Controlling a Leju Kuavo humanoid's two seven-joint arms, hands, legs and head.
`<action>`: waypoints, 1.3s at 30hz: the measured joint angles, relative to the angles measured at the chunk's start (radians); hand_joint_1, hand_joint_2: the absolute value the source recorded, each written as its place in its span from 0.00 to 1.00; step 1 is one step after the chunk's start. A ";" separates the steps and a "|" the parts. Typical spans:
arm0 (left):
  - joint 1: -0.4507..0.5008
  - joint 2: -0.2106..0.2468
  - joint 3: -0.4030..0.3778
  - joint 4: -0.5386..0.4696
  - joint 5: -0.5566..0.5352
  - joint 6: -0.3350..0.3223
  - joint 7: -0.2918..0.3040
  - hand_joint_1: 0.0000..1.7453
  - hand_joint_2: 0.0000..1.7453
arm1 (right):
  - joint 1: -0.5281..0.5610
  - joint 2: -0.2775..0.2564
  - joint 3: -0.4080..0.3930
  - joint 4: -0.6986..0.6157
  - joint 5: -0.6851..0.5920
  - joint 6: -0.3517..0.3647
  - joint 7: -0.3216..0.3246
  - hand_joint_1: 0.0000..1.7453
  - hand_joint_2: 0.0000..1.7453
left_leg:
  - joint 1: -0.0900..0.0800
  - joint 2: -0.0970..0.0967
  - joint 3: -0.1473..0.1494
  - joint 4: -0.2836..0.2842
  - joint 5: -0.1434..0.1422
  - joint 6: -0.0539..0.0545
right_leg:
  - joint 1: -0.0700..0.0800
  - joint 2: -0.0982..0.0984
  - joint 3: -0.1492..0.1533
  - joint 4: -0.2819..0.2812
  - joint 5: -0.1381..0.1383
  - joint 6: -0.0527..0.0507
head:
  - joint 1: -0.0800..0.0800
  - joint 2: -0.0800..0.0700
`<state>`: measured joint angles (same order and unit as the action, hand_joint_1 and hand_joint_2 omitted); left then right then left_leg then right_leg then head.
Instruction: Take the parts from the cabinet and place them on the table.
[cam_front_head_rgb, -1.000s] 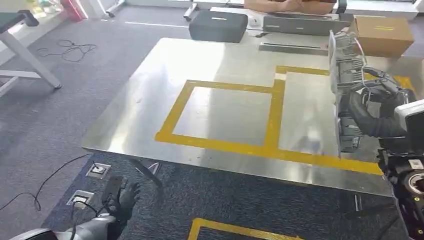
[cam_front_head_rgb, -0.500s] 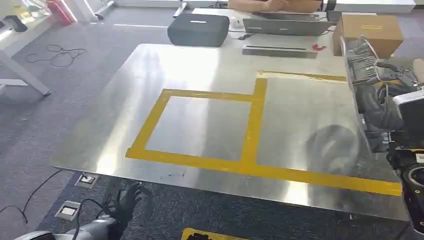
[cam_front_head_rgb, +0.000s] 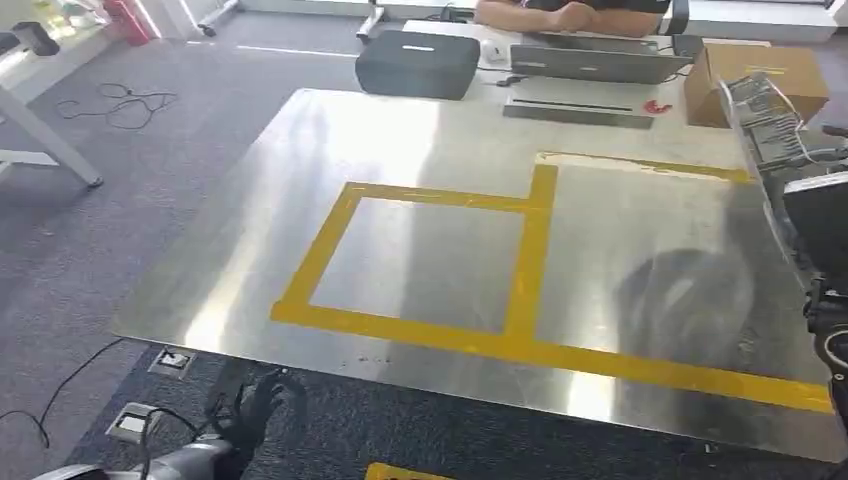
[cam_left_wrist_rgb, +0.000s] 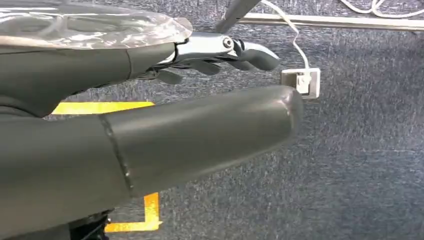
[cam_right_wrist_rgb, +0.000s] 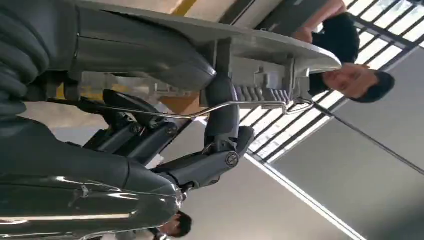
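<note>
Carrying step, near its end: right robot hand (cam_right_wrist_rgb: 210, 125) grips the part (cam_front_head_rgb: 775, 130), a long grey panel held on edge over the worktop's (cam_front_head_rgb: 430, 140) right side. Next: setting it down off to the right, clear of the yellow tape (cam_front_head_rgb: 525, 250). Right wrist view alone reveals fingers wrapped round the part; left wrist view gives the left robot hand (cam_left_wrist_rgb: 220, 52), loosely spread, holding nothing, above carpet.

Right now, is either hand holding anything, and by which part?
The right hand holds a long grey part, fingers hooked round its thin wire bar. The left hand holds nothing.
</note>
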<state>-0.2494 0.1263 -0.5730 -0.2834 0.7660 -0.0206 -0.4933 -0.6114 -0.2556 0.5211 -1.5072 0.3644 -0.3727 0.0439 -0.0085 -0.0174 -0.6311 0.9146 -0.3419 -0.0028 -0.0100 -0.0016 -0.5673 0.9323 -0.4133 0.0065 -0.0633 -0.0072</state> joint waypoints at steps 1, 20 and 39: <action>0.000 0.000 0.000 0.000 0.002 0.000 0.000 0.00 0.00 | -0.002 -0.003 0.000 0.005 0.032 -0.007 0.010 1.00 1.00 | 0.000 0.000 0.000 0.000 0.000 0.001 | 0.000 0.000 0.001 -0.002 0.000 0.001 | 0.000 0.000; -0.002 -0.003 0.000 0.000 0.009 0.000 -0.010 0.00 0.00 | -0.032 -0.026 0.039 0.103 0.128 0.094 0.043 1.00 1.00 | 0.005 -0.001 0.001 0.000 -0.001 0.004 | 0.002 -0.001 0.005 -0.005 0.000 0.004 | 0.001 0.000; -0.001 -0.001 0.000 0.000 0.005 0.002 -0.024 0.00 0.00 | -0.051 -0.026 0.101 0.354 0.136 0.163 0.055 1.00 1.00 | 0.005 -0.001 0.004 0.000 -0.001 0.004 | 0.002 -0.001 0.006 -0.005 0.000 0.004 | 0.000 0.000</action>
<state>-0.2502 0.1251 -0.5730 -0.2834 0.7706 -0.0191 -0.5169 -0.6629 -0.2811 0.6222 -1.1528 0.5001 -0.2098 0.0988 -0.0032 -0.0183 -0.6273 0.9146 -0.3427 0.0014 -0.0078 -0.0024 -0.5609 0.9277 -0.4128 0.0100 -0.0629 -0.0072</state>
